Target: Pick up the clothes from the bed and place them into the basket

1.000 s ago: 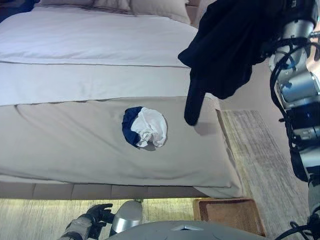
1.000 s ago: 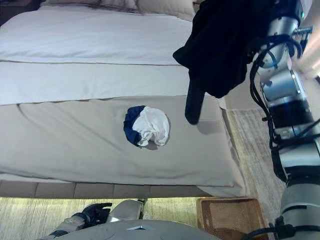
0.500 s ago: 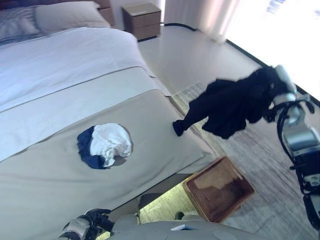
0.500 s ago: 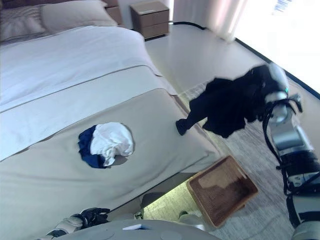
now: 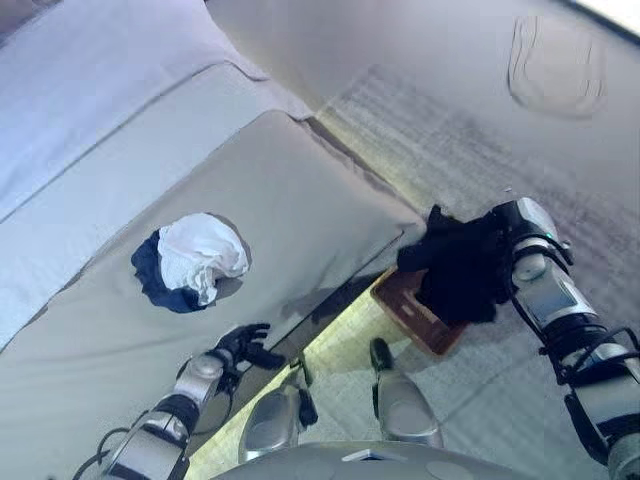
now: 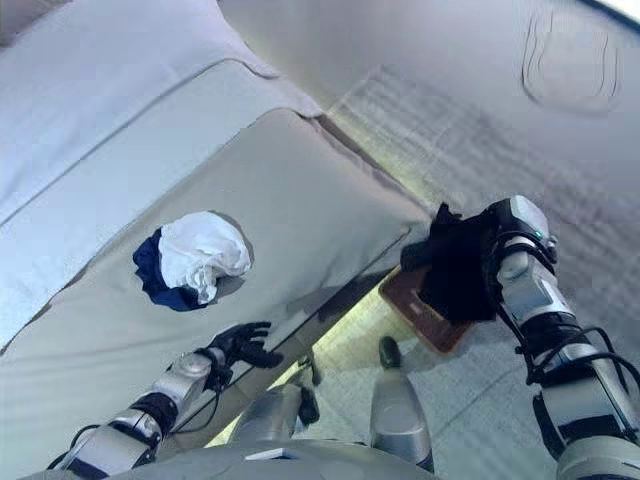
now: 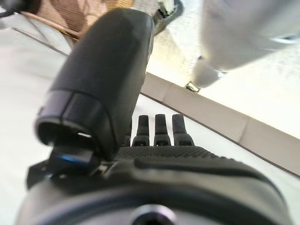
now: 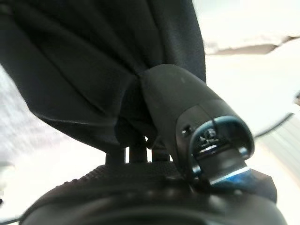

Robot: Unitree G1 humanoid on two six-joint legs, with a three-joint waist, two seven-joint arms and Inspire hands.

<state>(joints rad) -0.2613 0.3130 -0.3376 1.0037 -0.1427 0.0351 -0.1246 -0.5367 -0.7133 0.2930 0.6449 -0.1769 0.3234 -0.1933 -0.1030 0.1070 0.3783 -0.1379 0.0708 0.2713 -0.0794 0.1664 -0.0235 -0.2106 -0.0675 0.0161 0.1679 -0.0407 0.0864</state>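
Beige-covered bed (image 5: 300, 200) beside rug | right robot hand (image 8: 154, 140) clutching black garment (image 5: 460, 270) over brown wicker basket (image 5: 405, 305), seemingly unreleased | crumpled white-and-navy garment (image 5: 190, 262) left | left robot hand (image 5: 243, 345) relaxed

Grey rug (image 5: 470, 140) lies on the floor right of the bed, running from near to far. Pale bare floor (image 5: 400, 40) extends beyond it, far right. A faint looped outline (image 5: 555, 65) shows on that floor; its nature cannot be determined.
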